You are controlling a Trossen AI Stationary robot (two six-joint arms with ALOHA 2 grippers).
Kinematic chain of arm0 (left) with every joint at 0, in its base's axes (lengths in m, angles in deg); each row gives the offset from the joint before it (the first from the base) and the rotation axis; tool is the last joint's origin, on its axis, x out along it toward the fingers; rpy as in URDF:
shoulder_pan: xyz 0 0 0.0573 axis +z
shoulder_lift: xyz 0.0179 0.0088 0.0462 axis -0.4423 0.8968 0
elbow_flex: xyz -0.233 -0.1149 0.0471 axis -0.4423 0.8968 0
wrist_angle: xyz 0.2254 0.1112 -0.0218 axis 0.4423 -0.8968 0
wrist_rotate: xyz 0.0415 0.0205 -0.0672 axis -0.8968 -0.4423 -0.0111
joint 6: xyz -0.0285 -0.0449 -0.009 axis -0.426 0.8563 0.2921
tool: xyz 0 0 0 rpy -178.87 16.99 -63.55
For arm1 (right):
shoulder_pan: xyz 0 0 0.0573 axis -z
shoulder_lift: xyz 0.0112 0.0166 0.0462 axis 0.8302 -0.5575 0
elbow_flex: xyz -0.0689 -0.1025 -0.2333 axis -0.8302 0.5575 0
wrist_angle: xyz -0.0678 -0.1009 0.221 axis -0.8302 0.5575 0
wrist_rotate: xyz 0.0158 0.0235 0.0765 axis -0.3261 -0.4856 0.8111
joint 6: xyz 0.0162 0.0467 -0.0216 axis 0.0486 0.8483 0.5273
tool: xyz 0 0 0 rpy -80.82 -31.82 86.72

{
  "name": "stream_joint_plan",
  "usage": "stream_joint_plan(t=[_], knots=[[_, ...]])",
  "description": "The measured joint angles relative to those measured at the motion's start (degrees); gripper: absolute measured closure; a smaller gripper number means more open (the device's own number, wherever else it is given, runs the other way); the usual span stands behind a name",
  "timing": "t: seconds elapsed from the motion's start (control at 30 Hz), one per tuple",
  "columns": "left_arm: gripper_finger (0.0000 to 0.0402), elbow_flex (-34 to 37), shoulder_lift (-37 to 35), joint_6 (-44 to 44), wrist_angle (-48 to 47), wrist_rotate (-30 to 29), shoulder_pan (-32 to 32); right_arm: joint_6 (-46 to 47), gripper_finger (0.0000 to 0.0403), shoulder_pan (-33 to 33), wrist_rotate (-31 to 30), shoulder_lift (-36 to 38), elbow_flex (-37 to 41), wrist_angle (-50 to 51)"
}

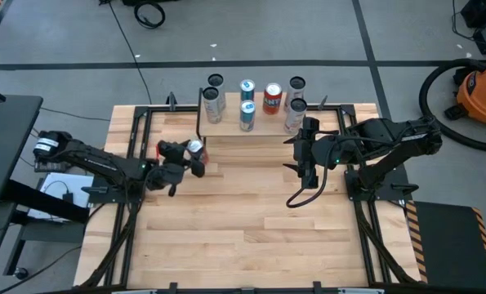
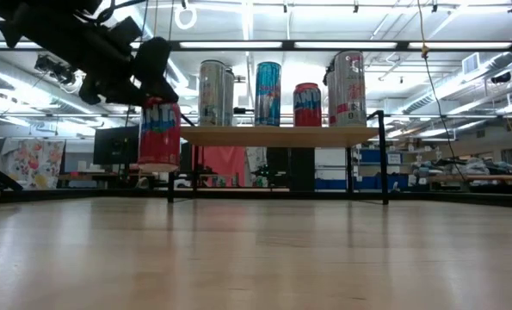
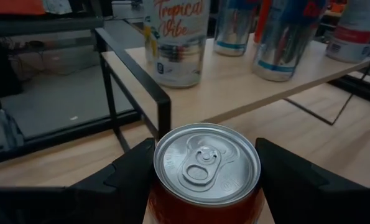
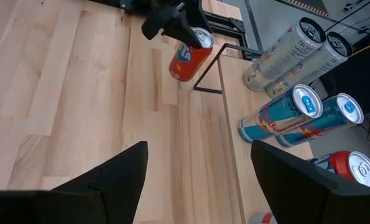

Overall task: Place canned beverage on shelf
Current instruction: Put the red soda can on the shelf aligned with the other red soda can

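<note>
A red canned beverage (image 2: 159,133) hangs in the air just left of the shelf (image 2: 281,135), with my left gripper (image 1: 195,155) shut on it. Its silver top (image 3: 206,165) with the pull tab faces the left wrist camera. The shelf (image 1: 267,124), a light-wood board on thin black legs, stands at the table's far edge and bears several upright cans (image 1: 247,114). My right gripper (image 1: 301,153) stands open, raised above the table near the shelf's right end, with nothing between its fingers (image 4: 129,168). My left gripper pinches the can's round side wall (image 3: 163,186), close under its top rim, between its two fingers (image 3: 135,171), one on either side. The fingers come nearly level, slanting slightly downward, from the table's left. The can stands upright, its bottom (image 2: 158,164) lifted clear of the table.
The shelf's near left corner (image 3: 166,93) and its black leg lie right beyond the held can. A tall white can (image 3: 175,43) stands at that end of the board. A black frame (image 1: 136,155) runs along the table's sides. Bare wooden tabletop (image 1: 251,220) spreads toward the near edge.
</note>
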Motion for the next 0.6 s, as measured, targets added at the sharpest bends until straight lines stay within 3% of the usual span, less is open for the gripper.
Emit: stream_joint_plan(t=[0.27,0.6], knots=[[0.0154,0.05,3.05,1.74,0.36,0.09,-1.24,-0.02,0.0108,0.00,-0.02,0.00,0.01,-0.05],[0.0154,0.04,14.27,5.07,8.22,0.28,-1.71,-0.08,0.0108,0.00,0.94,0.00,0.01,-0.61]])
